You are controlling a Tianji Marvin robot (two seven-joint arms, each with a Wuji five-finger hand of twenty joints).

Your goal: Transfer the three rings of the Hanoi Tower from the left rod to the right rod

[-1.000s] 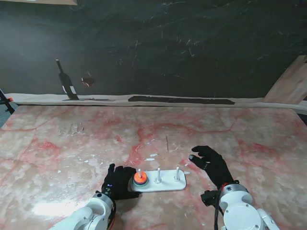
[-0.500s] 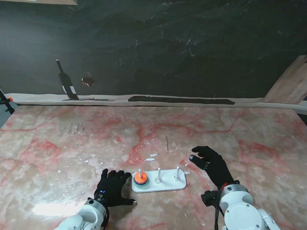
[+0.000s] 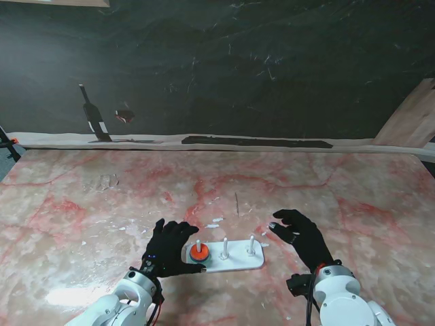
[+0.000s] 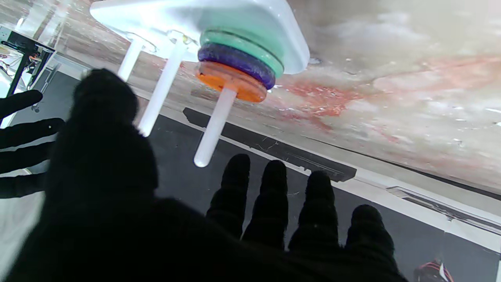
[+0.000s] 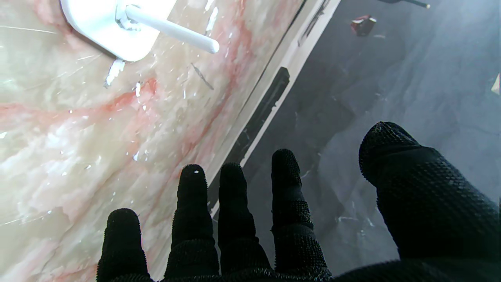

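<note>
- All three rings sit on the left rod point(image 4: 214, 129) of the white base point(image 3: 234, 261): orange ring point(image 4: 231, 82) uppermost, purple ring point(image 4: 235, 64) under it, green ring point(image 4: 244, 43) against the base. None has been moved yet.
- My left hand point(image 3: 170, 246) sits just beside the stack on its left, fingers spread, holding nothing. Its thumb point(image 4: 105, 117) stands apart from the four fingertips point(image 4: 274, 184), with the rod top in the gap between them in the wrist view.
- My right hand point(image 3: 299, 231) hovers near the right end of the base, beside the right rod point(image 5: 172, 31), fingers loosely apart and empty.
- Step in hand, as I judge it: take the orange ring alone. To do it well I would close thumb and forefinger on opposite edges of that ring only, clear of the purple one, then lift straight along the rod until the ring passes the tip; any sideways pull is likely to drag or tip the light base.
- Middle rod point(image 4: 160, 90) stands between the two; the carry must clear it.
- Poorly seen: in the stand view the lower rings are too small to separate, and the left thumb appears to cross the near edge of the base, though I cannot confirm contact.
- The left palm blocks the near part of its wrist view.
</note>
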